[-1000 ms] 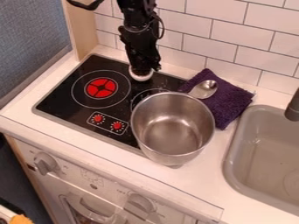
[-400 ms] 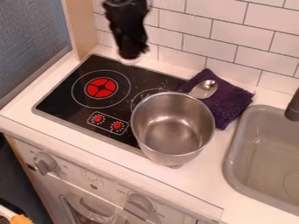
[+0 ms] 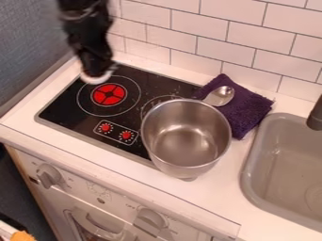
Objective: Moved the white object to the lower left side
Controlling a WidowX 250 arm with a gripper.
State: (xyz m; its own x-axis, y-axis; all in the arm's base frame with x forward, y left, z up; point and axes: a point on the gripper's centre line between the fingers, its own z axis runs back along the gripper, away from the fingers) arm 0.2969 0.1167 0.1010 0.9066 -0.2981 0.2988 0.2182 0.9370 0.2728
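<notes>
White object (image 3: 94, 81) moved left across view, pinched in hand (image 3: 98, 71), just under fingertips, near red burner (image 3: 108, 95).

And here's the white counter (image 3: 232, 195), w/ a black stovetop (image 3: 66, 102) on the L side of view, its rear-L burner ring (image 3: 108, 94) marked red, 2 red knobs (image 3: 125, 135) nr the front edge. Big metal pot (image 3: 185, 139) stands upright, open top up, straddling the stovetop's R edge & the bare counter; just behind it, a dark purple cloth (image 3: 252, 114) lies btwn stovetop & the grey inset sink (image 3: 246, 174), over on the R.
</notes>
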